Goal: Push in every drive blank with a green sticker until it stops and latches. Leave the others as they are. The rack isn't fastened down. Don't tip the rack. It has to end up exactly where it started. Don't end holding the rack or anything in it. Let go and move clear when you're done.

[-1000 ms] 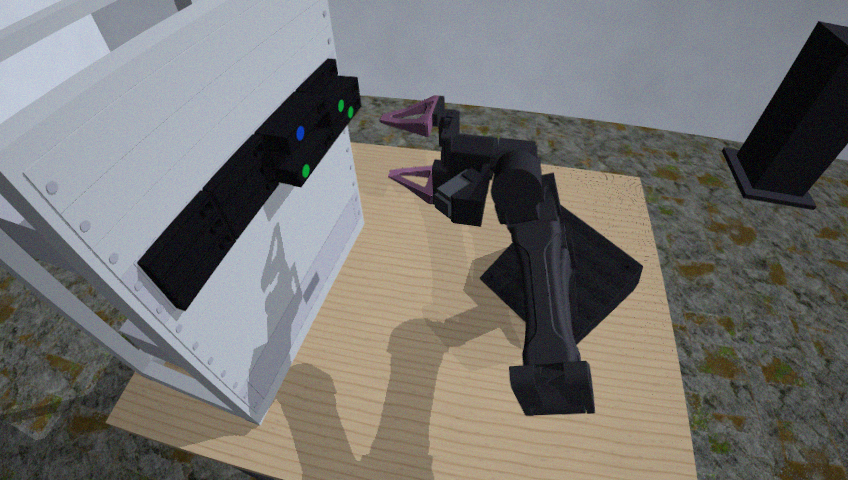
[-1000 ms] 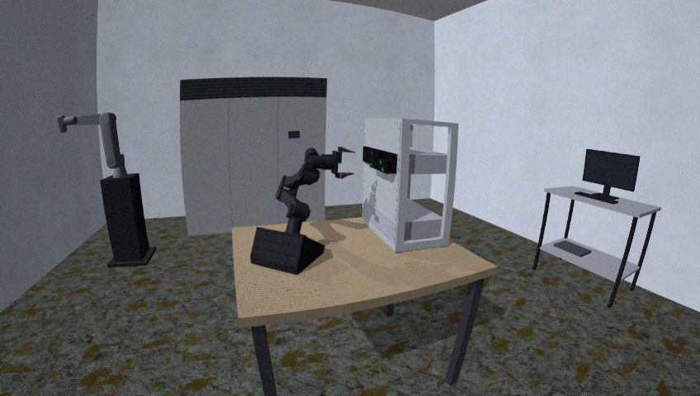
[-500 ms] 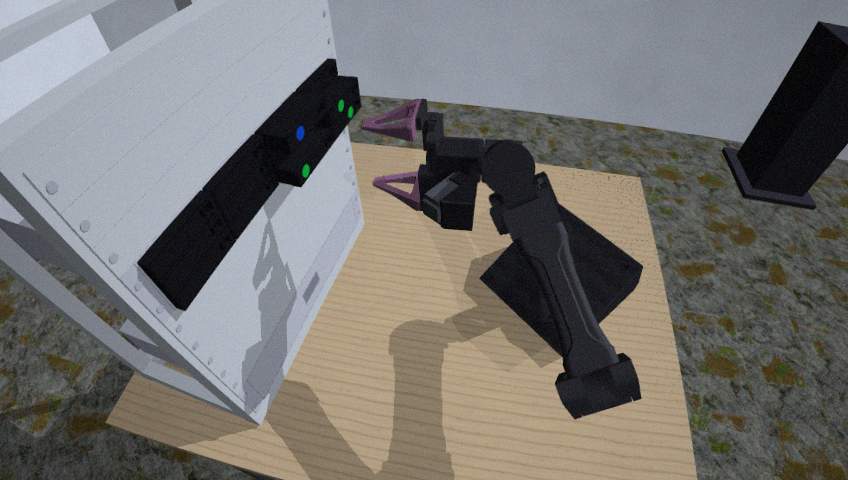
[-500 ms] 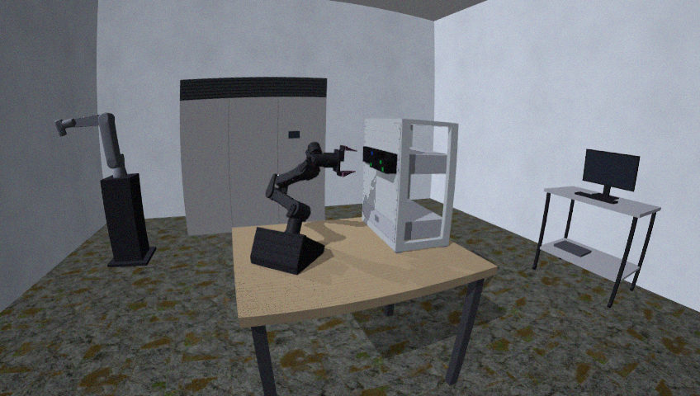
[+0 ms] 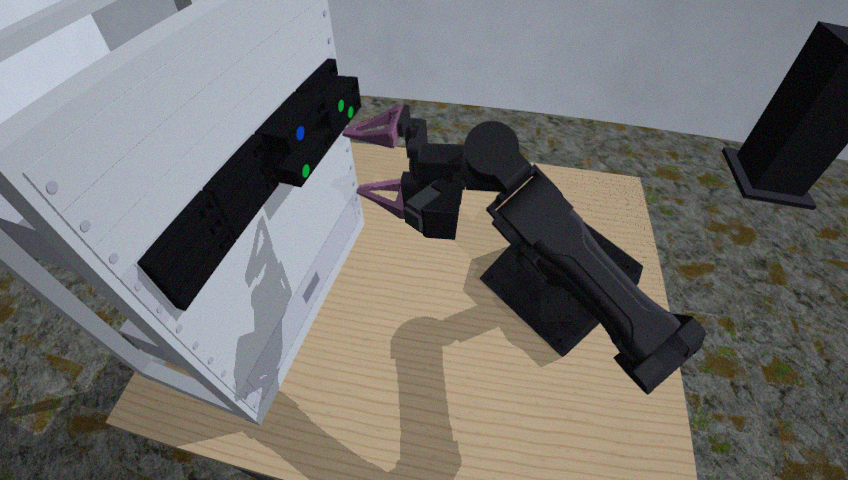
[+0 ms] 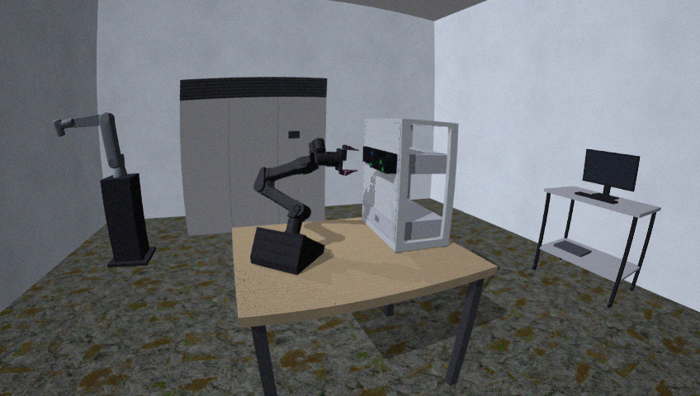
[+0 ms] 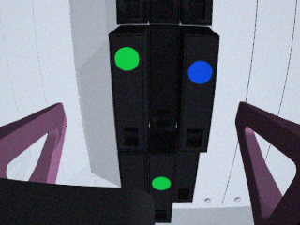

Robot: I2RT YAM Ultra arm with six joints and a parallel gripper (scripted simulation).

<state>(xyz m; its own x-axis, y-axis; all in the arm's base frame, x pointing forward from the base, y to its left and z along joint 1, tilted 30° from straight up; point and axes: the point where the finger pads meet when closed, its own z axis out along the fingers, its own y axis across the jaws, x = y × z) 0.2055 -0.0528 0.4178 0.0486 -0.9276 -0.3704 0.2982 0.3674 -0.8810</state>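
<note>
Top: open gripper (image 5: pixel 364 160) (image 6: pixel 354 160) (image 7: pixel 150 112) apparently clear of rack (image 5: pixel 310 288) (image 6: pixel 406 195) (image 7: pixel 33 70).

- The arm (image 5: pixel 571 249) (image 6: pixel 287 167) rises from its dark, wedge-shaped base (image 5: pixel 562 350) (image 6: pixel 275 250) on the worktop.
- It folds at the elbow (image 5: pixel 660 353) (image 6: pixel 262 180); from there the forearm (image 6: pixel 290 169) slopes gently up to the wrist.
- The wrist (image 5: pixel 443 160) (image 6: pixel 319 149) is bent so the hand (image 5: pixel 351 160) (image 6: pixel 352 160) (image 7: pixel 150 112) points forward, roughly level, toward the rack front.
- The hand is wide open, with nothing between its two mauve, triangular, open-framed fingers.
- In the exterior view one finger sits above the other; in the wrist view they flank the middle from either side.
- Both fingertips are apart from the rack.
</note>
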